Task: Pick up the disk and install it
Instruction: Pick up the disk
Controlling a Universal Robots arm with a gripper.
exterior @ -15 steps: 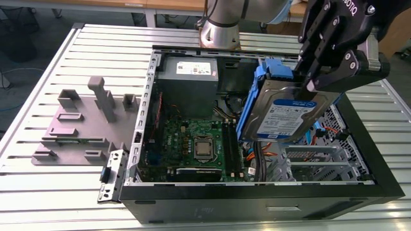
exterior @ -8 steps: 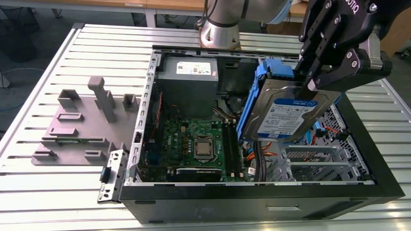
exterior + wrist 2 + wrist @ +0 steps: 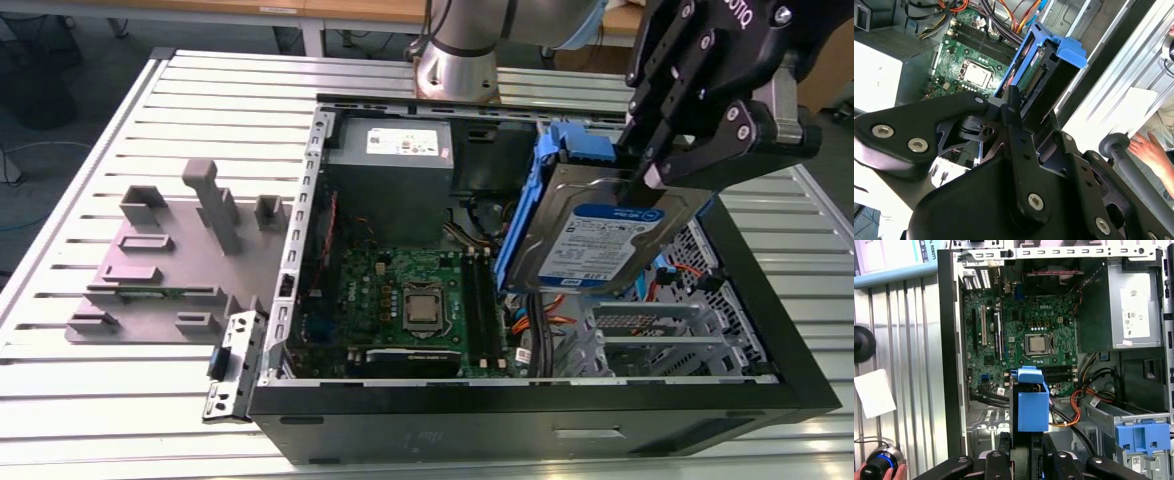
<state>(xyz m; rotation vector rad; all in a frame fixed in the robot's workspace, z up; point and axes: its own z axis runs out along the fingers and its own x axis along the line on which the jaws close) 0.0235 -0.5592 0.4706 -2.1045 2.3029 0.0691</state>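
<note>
Your pincer [image 3: 657, 178] grips the disk [image 3: 598, 240] by its upper edge, tilted above the open case [image 3: 534, 430]. Its lower edge appears clear of the motherboard [image 3: 400, 290].

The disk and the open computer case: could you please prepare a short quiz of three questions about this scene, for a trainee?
1. Multiple choice: what is the gripper shut on?
A. the disk
B. a screwdriver
C. a loose cable

2. Fill in the word: in the exterior view, the grey fixture block stands on the table on the exterior view's ____ of the computer case.

3. True or false: the disk lies flat on the table, outside the computer case.

Key:
1. A
2. left
3. False. The gripper holds the disk tilted over the open computer case.
</note>
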